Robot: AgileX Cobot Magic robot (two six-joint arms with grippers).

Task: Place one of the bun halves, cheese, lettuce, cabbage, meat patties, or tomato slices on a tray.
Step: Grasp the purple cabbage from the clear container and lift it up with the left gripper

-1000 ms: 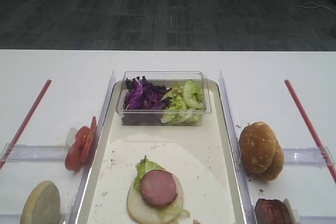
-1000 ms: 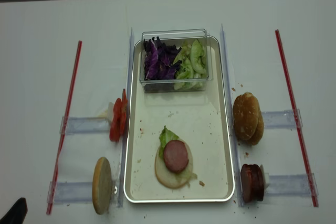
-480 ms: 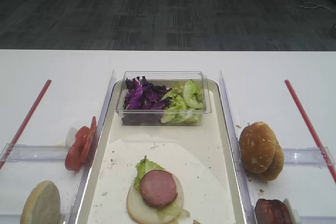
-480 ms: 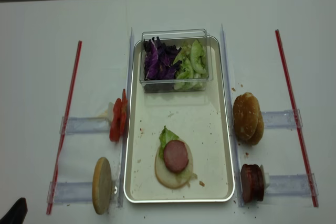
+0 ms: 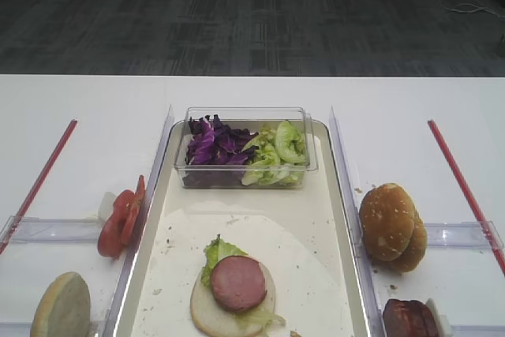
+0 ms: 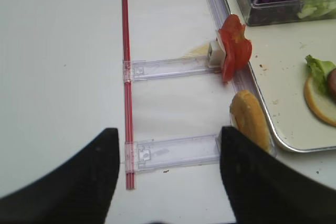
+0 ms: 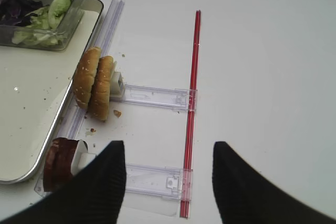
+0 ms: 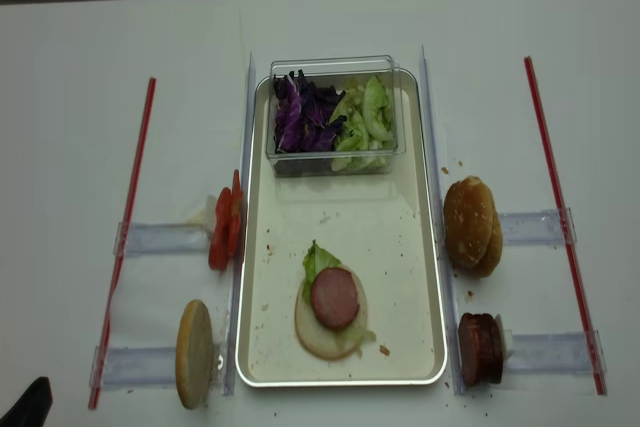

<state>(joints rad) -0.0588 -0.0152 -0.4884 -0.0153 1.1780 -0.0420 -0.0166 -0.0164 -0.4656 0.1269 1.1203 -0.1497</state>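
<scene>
On the silver tray lies a bun half topped with lettuce and a meat patty. Left of the tray stand tomato slices and a bun half on edge. To the right stand two bun halves and meat patties. A clear tub holds the cabbage and lettuce. Cheese is out of view. My left gripper hovers open over the table left of the bun, holding nothing. My right gripper is open and empty, right of the patties.
Two red strips run along the table on either side. Clear plastic holders link them to the tray's side rails. Crumbs lie around the right-hand buns.
</scene>
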